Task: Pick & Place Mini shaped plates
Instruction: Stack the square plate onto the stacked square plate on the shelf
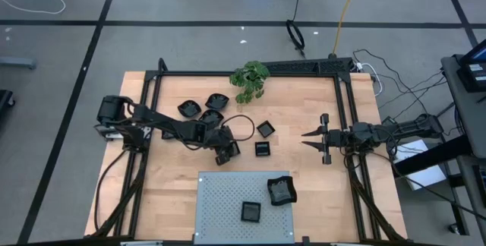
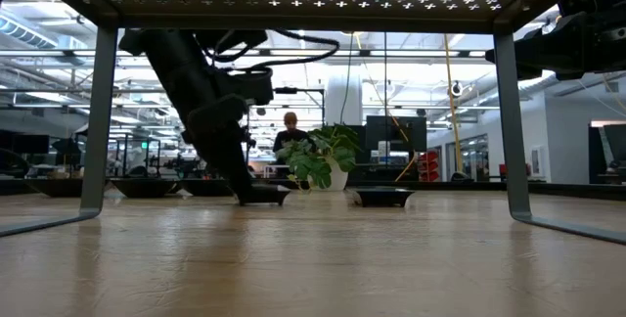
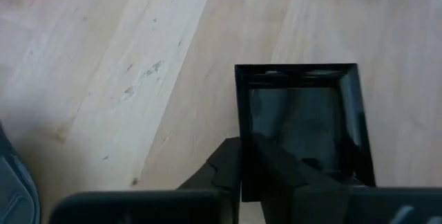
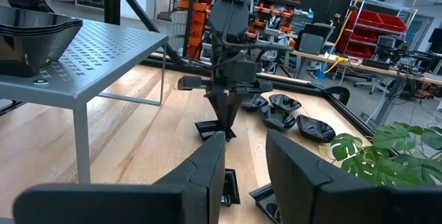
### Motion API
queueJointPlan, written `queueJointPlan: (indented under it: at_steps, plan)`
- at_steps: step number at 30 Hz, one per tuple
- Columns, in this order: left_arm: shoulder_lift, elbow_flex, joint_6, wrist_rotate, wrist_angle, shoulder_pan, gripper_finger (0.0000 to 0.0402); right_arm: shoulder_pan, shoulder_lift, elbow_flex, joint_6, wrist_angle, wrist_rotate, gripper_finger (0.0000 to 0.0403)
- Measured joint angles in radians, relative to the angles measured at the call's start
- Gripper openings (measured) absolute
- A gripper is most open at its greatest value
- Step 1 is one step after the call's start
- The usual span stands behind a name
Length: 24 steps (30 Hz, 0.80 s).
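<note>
My left gripper [image 1: 226,152] reaches down near the table's middle and is shut on a small square black plate [image 3: 304,117], also seen in the low view [image 2: 266,197]. Two more square plates [image 1: 265,129] [image 1: 262,149] lie flat to its right. Three rounded plates [image 1: 203,109] sit behind it. Two plates [image 1: 251,211] [image 1: 280,190] rest on the grey perforated panel [image 1: 220,200]. My right gripper [image 1: 310,140] waits open at the right, level above the table and holding nothing. My left gripper has one side rim [image 3: 239,106] of the square plate pinched, one finger [image 3: 224,172] outside the rim and the other finger [image 3: 286,172] inside the dish. The fingers slant down from the table's left. The plate lies flat on the wood.
A green leafy plant [image 1: 250,79] stands at the far middle. The grey panel is a raised stand on legs [image 2: 101,112] at the near edge. A black frame [image 1: 345,102] borders the wooden table. A loose cable [image 1: 241,124] loops behind the left gripper.
</note>
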Motion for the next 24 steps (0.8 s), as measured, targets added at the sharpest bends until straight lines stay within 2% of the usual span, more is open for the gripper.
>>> queueJointPlan:
  at_steps: [13, 24]
  plan:
    - [-0.170, 0.000, 0.056, 0.008, -0.003, 0.000, 0.0005, 0.000, 0.000, 0.000, 0.000, 0.000, 0.000, 0.0094]
    - [-0.388, 0.000, 0.053, 0.008, 0.006, 0.000, 0.0015, 0.000, 0.000, 0.000, 0.000, 0.000, 0.000, 0.0095]
